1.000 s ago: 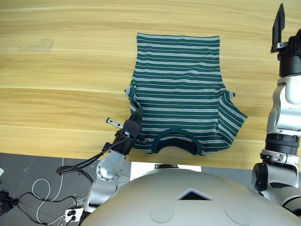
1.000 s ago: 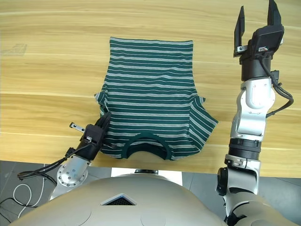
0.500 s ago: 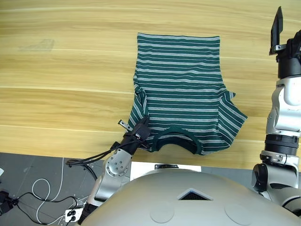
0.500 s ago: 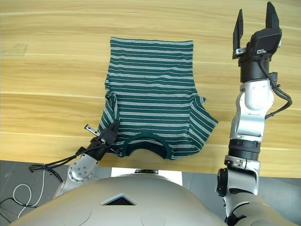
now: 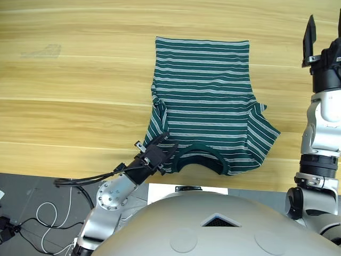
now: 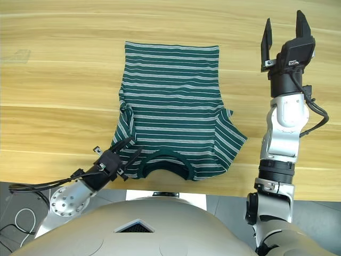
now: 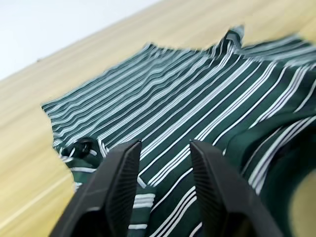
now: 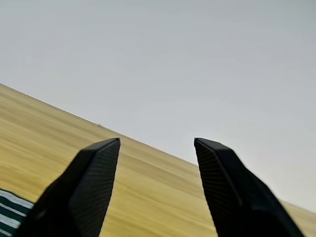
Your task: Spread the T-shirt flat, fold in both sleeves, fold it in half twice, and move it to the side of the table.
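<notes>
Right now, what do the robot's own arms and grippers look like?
The left arm and right arm are rounded silver-grey metal, the right with black joint rings. The left gripper and right gripper are black, each with two tapered matte fingers. A black cable trails from the left arm; another loops beside the right wrist.

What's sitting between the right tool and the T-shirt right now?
Nothing: in the right eye view the stretch of table from the right tool to the T-shirt is bare wood.
</notes>
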Controlling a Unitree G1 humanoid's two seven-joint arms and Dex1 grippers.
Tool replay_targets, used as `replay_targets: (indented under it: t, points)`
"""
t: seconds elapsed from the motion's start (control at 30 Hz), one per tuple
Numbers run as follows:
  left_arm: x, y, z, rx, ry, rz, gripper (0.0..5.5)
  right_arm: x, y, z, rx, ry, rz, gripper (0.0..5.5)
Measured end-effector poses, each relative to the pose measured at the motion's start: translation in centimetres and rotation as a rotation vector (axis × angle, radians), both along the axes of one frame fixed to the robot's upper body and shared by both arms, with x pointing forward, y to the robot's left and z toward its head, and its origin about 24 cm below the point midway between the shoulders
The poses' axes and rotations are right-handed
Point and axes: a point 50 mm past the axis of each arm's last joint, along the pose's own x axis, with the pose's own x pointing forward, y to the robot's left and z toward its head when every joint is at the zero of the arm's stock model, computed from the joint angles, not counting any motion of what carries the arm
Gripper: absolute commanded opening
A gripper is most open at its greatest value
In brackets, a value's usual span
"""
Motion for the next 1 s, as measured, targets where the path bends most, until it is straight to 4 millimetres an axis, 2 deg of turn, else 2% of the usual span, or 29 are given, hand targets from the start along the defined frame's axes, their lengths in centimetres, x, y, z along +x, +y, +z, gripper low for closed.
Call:
replay_targets:
  t: [0.1,0.17,0.2,0.23,0.33,0.43,0.47,0.57,0.67,0.8,0.97,1.0]
  points:
    - [0.5,1.2,2.4,-0.109,-0.038,0.027,2.88,-1.2,-0.9,-1.4,0.103,0.150,0.101,2.78]
    - [1.3,2.8,3.7,-0.187,-0.067,0.117,2.92,-2.7,-1.8,-2.7,0.168,0.282,0.184,2.78]
    - [2.1,4.0,4.3,-0.229,-0.094,0.213,2.92,-3.6,-2.3,-3.3,0.247,0.349,0.246,2.78]
    - [3.2,6.2,4.9,-0.249,-0.141,0.370,2.92,-4.9,-3.0,-4.0,0.348,0.426,0.315,2.78]
    - [3.9,10.3,5.5,-0.276,-0.177,0.650,2.92,-8.3,-5.0,-4.9,0.448,0.573,0.438,2.78]
    - [3.5,11.7,5.7,-0.293,-0.182,0.761,2.92,-10.7,-6.3,-6.1,0.417,0.741,0.455,2.78]
    - [3.2,11.9,5.6,-0.294,-0.171,0.773,2.92,-11.4,-6.6,-6.7,0.387,0.801,0.449,2.78]
    - [2.8,11.7,5.6,-0.295,-0.156,0.777,2.94,-12.9,-6.1,-8.2,0.344,0.911,0.488,2.33]
    - [2.6,11.5,5.4,-0.303,-0.137,0.770,2.94,-13.4,-5.7,-9.0,0.296,0.946,0.504,1.76]
    - [2.3,10.9,5.1,-0.321,-0.117,0.745,2.94,-12.4,-6.6,-9.9,0.249,0.948,0.396,1.01]
    - [1.9,10.8,4.6,-0.339,-0.093,0.763,2.94,-11.6,-6.9,-10.0,0.201,0.933,0.374,0.05]
    - [1.9,10.7,4.6,-0.343,-0.092,0.760,2.94,-11.4,-6.9,-10.1,0.198,0.929,0.373,0.01]
